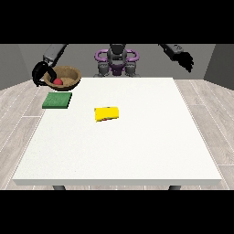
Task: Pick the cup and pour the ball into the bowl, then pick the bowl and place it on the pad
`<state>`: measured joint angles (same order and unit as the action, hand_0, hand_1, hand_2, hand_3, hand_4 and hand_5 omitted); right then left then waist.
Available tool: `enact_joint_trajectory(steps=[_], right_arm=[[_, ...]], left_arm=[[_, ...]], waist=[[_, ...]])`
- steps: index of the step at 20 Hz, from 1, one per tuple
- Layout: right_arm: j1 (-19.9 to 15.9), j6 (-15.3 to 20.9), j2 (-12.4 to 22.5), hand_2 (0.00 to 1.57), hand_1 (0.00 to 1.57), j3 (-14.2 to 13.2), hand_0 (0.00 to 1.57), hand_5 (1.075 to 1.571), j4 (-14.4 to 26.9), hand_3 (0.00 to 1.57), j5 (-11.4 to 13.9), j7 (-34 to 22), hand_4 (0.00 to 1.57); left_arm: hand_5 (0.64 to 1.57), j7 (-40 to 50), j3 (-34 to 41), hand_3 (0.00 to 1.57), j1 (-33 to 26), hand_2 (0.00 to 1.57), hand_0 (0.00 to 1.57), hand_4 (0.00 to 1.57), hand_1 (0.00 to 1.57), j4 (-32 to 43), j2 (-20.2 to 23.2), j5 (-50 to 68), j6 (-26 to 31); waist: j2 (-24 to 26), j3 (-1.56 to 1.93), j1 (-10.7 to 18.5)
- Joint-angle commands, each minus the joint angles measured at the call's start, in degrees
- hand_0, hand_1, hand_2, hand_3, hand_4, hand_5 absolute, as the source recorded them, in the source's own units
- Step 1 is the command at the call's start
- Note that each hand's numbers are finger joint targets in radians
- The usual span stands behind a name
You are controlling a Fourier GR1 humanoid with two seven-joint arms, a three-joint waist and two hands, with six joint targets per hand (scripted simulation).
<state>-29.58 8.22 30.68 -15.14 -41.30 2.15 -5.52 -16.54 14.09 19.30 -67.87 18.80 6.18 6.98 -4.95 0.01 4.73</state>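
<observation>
Above the surface's (119,151) far corner at the view's left, one hand (40,73) was curled round one brown bowl (66,75) containing one red ball (58,81). One green pad (57,100) and one yellow cup (107,114), on its side, lay on the surface. The hand at the view's right (186,60) hung clear, fingers curled, holding nothing.

Upper left of frame: hand (40,73) curled round the rim of a brown bowl (68,75), held above the counter (123,151), red ball (58,81) inside. Green pad (57,100) lies just below it; yellow cup (107,114) on its side near centre. Upper right: other hand (185,60) raised off the counter, fingers curled, holding nothing.
</observation>
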Motion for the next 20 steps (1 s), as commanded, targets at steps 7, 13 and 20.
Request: enact_joint_trajectory(steps=[7,13,20], right_arm=[[1.12,1.21,0.69,1.57,1.57,-5.32,1.57,1.566,2.76,0.0,-3.02,10.25,0.79],[-1.88,3.24,2.66,1.57,1.57,-8.06,1.57,1.561,6.37,0.25,-4.0,9.63,0.54],[-4.42,0.51,6.3,0.56,0.42,-7.03,0.42,1.518,8.66,0.92,-3.03,6.07,0.0]], left_arm=[[1.569,-4.58,13.76,0.0,1.09,0.0,0.0,1.25,0.0,7.42,15.46,10.84,13.63],[1.559,-5.11,14.19,0.0,2.36,0.0,0.0,1.19,0.0,8.75,16.91,11.38,14.53],[1.549,-5.27,16.25,0.0,3.28,0.0,0.0,1.17,0.0,11.79,21.73,12.42,17.07]], waist=[[-7.57,0.01,1.94],[-9.56,0.05,1.8],[-9.87,0.01,1.84]])
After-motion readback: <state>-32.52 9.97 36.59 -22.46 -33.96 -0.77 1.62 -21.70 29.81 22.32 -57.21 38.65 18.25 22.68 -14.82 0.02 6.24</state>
